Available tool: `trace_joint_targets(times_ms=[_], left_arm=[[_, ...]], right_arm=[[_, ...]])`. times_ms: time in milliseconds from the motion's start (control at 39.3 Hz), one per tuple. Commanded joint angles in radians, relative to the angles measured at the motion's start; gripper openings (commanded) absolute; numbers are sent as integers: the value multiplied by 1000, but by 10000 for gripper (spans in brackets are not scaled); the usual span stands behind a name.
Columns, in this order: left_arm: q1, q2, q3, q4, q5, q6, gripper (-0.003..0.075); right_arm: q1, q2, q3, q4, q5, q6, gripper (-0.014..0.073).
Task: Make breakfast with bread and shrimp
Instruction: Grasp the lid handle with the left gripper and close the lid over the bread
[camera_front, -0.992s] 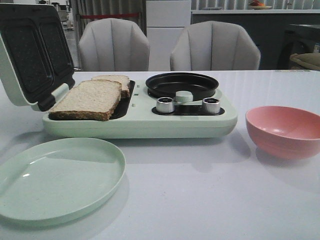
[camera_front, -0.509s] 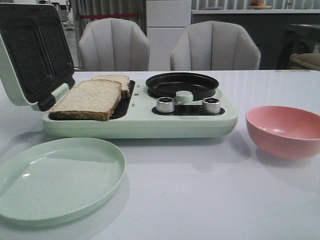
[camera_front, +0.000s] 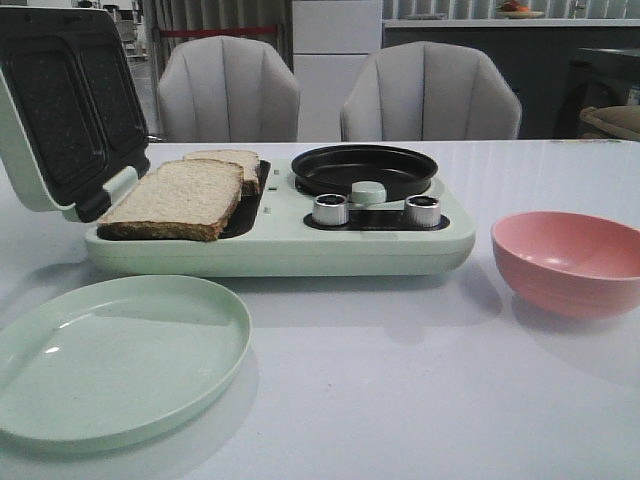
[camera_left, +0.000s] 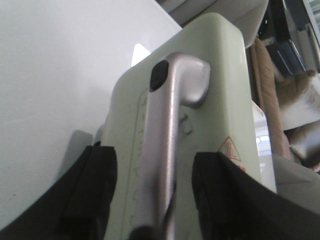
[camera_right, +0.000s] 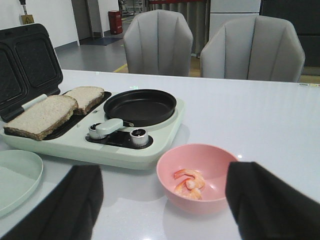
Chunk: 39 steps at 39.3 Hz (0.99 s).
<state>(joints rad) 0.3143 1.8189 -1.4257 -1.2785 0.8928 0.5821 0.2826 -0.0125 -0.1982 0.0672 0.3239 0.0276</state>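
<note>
Two slices of bread (camera_front: 180, 195) (camera_front: 232, 160) lie on the lower plate of the pale green breakfast maker (camera_front: 280, 245), whose lid (camera_front: 60, 110) stands open. The right wrist view shows them too, the bread (camera_right: 42, 115) side by side. The shrimp (camera_right: 190, 184) lies in the pink bowl (camera_right: 200, 205); in the front view the bowl's wall hides it. My right gripper (camera_right: 165, 210) is open, above and short of the bowl. My left gripper (camera_left: 155, 200) is open, its fingers (camera_left: 90, 190) on either side of the lid's silver handle (camera_left: 167, 135), apart from it. Neither gripper shows in the front view.
An empty black pan (camera_front: 362, 165) sits on the maker's right half, behind two silver knobs (camera_front: 330, 209). A pale green plate (camera_front: 110, 360) lies at the front left. The pink bowl (camera_front: 570, 290) is right of the maker. Two grey chairs (camera_front: 228, 90) stand behind the table.
</note>
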Motion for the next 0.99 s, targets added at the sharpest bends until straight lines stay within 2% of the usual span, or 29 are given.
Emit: trace_joint_targets(times_ms=[0, 229, 407, 560, 687, 865, 967], left_arm=[[2, -19, -34, -155, 95, 64, 382], [-29, 2, -34, -213, 174, 100, 220], [-98, 2, -34, -304, 251, 186, 209], [-200, 2, -34, -288, 256, 254, 209], [-299, 2, -34, -203, 182, 277, 209], [-431, 2, -34, 69, -14, 277, 210], [-477, 2, -34, 173, -79, 254, 210]], right_arm=[[-2, -12, -27, -1, -77, -2, 604], [-2, -12, -27, -1, -77, -2, 604], [-2, -12, -27, -1, -77, -2, 604], [-2, -12, -27, -1, -77, -2, 604], [-2, -12, -27, -1, -77, -2, 604], [-2, -12, -27, -1, -77, -2, 604], [-2, -12, -27, -1, -77, -2, 604]])
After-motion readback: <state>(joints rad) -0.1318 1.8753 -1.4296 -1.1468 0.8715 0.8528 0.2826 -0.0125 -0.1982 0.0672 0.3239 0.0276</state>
